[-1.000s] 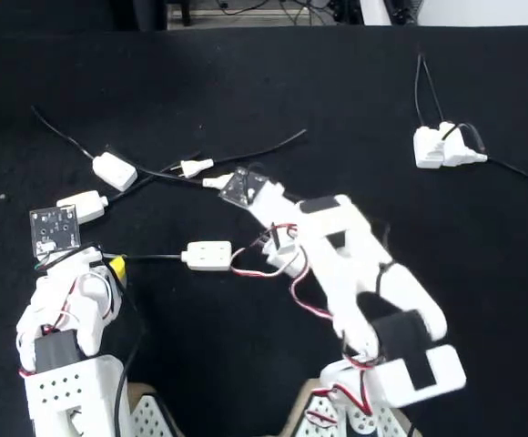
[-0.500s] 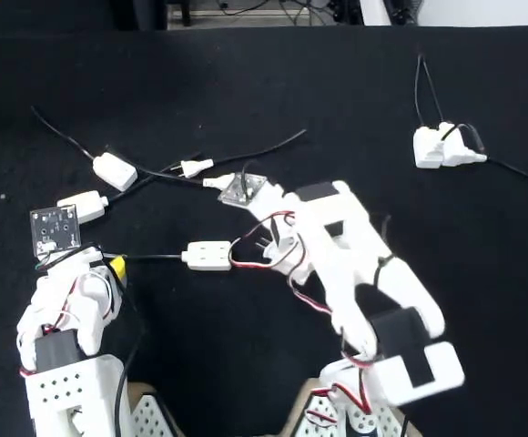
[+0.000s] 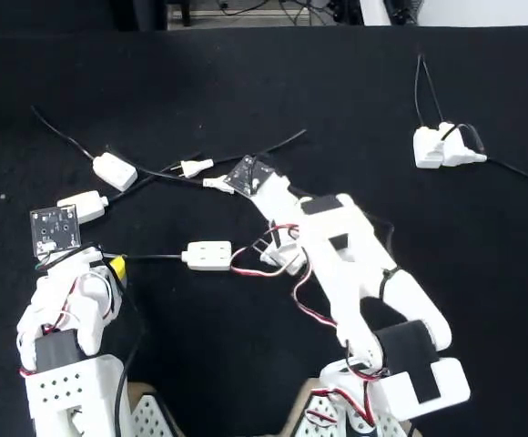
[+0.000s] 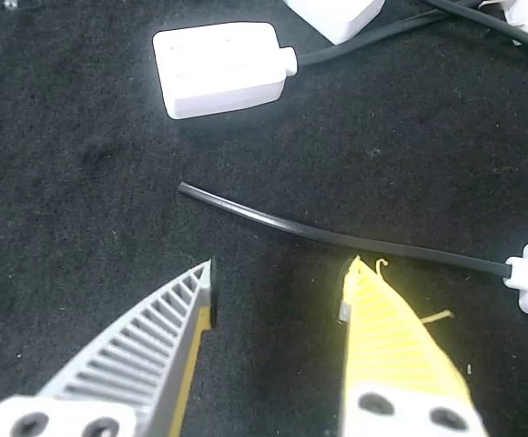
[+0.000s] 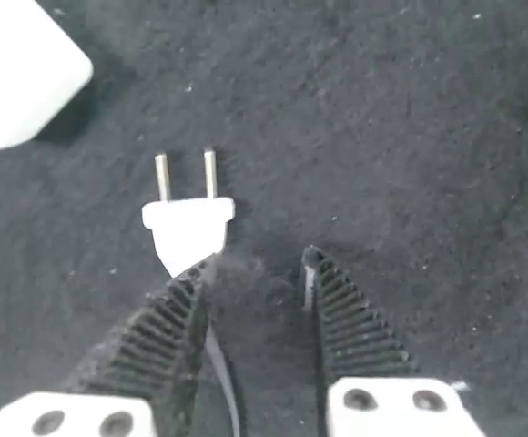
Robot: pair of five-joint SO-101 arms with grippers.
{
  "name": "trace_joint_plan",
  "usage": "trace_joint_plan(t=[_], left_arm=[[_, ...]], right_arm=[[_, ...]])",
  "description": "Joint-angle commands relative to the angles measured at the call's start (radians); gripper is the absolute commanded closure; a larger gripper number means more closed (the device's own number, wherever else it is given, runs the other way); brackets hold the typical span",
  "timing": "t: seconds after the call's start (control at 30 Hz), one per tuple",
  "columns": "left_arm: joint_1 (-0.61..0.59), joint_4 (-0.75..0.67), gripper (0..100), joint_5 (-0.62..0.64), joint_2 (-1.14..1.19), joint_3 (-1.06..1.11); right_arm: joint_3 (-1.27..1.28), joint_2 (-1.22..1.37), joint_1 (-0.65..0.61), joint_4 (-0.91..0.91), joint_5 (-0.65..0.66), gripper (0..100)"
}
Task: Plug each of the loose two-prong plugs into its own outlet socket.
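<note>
Hovering with jaws spread, the right end effector (image 5: 255, 264) sits at the cable end of a white two-prong plug (image 5: 188, 226), which lies beside one dark fingertip (image 5: 177, 309), outside the gap, at about the middle of the black bench (image 3: 355, 100). The left end effector (image 4: 279, 271), also spread, hangs over a thin black cable (image 4: 337, 238) near a white rectangular outlet socket (image 4: 218, 68).

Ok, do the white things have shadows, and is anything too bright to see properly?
Right wrist view: the white block glares plain white and casts a dark shadow beside it; the plug is lit evenly. High view: the black cloth hides shadows. Left wrist view: the socket is evenly lit, no glare.
</note>
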Motion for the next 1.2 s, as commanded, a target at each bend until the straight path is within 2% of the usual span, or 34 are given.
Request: trace_joint_plan(t=[0.0, 0.2, 0.47, 0.67, 0.83, 1.17], left_arm=[[-0.004, -0.035, 77, 0.003, -0.009, -0.015], [-0.007, -0.044, 77, 0.003, -0.009, -0.013], [-0.007, -0.041, 77, 0.003, -0.009, -0.013], [-0.007, -0.041, 77, 0.003, -0.009, -0.013], [-0.008, -0.041, 77, 0.003, -0.009, -0.013], [-0.008, -0.041, 77, 0.003, -0.009, -0.013]], right_arm=[[0.018, -0.045, -0.017, -0.034, -0.006, 86.4], [0.010, -0.056, -0.012, -0.018, -0.014, 86.4], [-0.068, -0.151, -0.020, 0.123, -0.077, 86.4], [0.038, -0.174, -0.092, 0.078, -0.075, 86.4], [0.113, -0.174, -0.094, -0.031, -0.071, 86.4], [0.099, -0.166, -0.091, -0.034, -0.069, 86.4]])
